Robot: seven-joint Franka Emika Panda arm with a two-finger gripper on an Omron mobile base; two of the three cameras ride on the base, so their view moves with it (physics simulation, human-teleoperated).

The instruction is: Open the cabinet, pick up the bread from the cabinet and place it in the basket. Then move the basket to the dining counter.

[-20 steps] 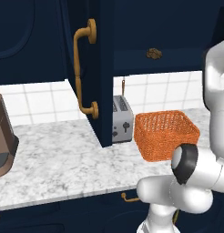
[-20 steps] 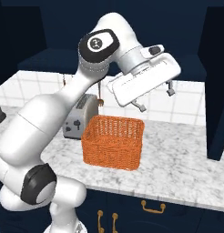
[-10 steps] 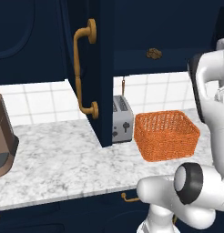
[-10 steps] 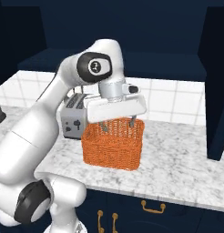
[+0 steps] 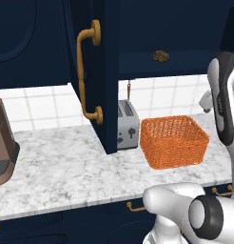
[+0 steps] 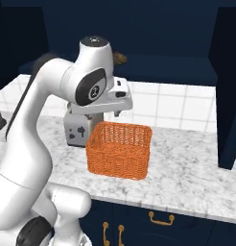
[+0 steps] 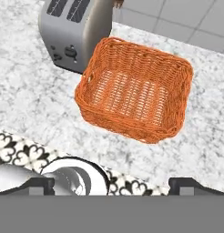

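Gripper [image 7: 112, 182] wide open, empty, above the basket [image 7: 136, 88]; bread [image 5: 160, 56] sits on cabinet shelf.

Even, soft rendered light, faint shadows, sharp throughout, no glare.

The arm [image 6: 53, 96] is built of glossy white, rounded shell segments, swelling at each joint into a smooth bulbous housing. Dark grey to black round caps sit at the joints, one bearing a small pale mark at its centre, and thin dark seams separate the links. The hand is a white block with short dark parts below it.
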